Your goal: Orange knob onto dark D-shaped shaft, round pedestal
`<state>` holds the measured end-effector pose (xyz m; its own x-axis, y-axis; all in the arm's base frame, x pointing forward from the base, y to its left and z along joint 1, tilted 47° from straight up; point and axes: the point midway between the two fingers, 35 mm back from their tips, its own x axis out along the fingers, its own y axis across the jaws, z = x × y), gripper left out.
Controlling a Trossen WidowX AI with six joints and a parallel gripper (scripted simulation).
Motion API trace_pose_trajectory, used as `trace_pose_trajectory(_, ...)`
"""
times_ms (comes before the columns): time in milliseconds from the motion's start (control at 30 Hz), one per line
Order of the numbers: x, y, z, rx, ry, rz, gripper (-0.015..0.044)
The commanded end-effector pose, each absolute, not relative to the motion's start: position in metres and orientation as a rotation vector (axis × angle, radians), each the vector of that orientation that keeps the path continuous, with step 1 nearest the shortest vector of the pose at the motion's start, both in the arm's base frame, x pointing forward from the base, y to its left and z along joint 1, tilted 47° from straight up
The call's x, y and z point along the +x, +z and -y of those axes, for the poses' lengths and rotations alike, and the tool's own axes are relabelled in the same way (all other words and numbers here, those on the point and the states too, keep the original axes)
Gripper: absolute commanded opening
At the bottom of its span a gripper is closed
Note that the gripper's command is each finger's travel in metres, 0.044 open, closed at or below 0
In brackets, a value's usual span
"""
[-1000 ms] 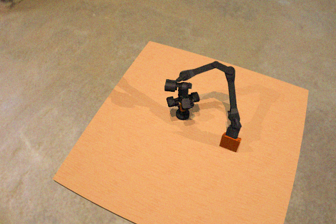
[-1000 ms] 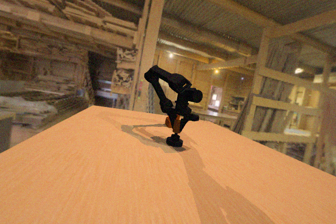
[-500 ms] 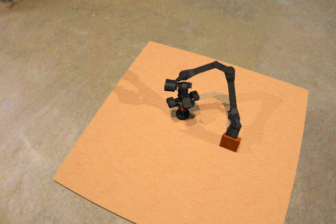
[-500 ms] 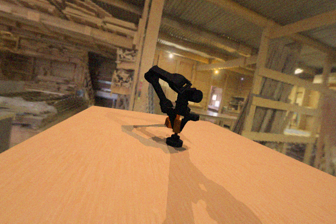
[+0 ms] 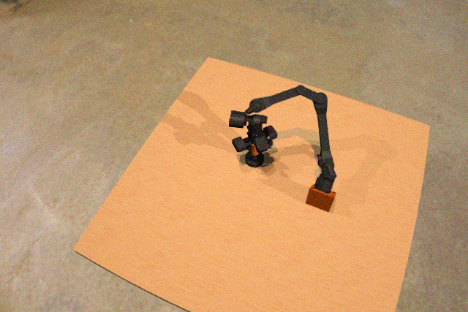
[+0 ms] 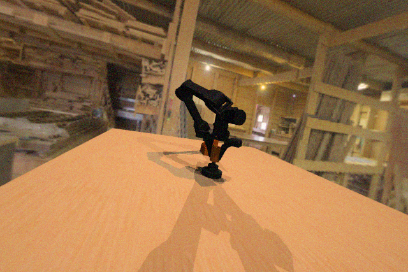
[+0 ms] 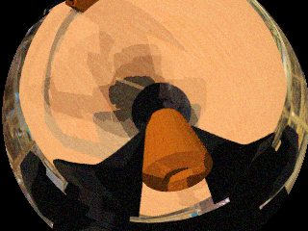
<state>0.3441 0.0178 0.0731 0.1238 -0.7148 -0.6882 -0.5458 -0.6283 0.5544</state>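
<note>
The orange knob (image 5: 254,148) (image 6: 215,152) (image 7: 169,141) is upright between the fingers of my gripper (image 5: 253,146) (image 6: 214,156) (image 7: 167,133), which is shut on it. The dark round pedestal (image 5: 254,162) (image 6: 211,172) (image 7: 141,107) stands on the table directly below the knob. In the exterior view a short dark piece shows between the knob's lower end and the pedestal's wide disc, so the knob is above that disc. The D-shaped shaft cannot be made out clearly, and its flat side is hidden. The knob's hole is hidden too.
The arm's orange base block (image 5: 319,199) (image 6: 204,148) (image 7: 83,4) stands on the wooden table (image 5: 189,225) (image 6: 99,196) (image 7: 231,63). The arm arches from it over to the pedestal. Shadows of the arm fall across the table around the pedestal.
</note>
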Motion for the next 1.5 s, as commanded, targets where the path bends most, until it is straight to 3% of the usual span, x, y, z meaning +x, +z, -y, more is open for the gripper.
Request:
trace_pose_trajectory(0,0.3447,0.0736,-0.017,2.225,-1.514,1.261,0.0)
trace_pose_trajectory(367,0.3449,0.0767,-0.0202,2.22,-1.516,1.252,0.0)
trace_pose_trajectory(600,0.3455,0.0754,-0.021,2.092,-1.566,1.048,0.0)
trace_pose_trajectory(1467,0.345,0.0767,-0.0203,2.075,-1.572,1.023,0.0)
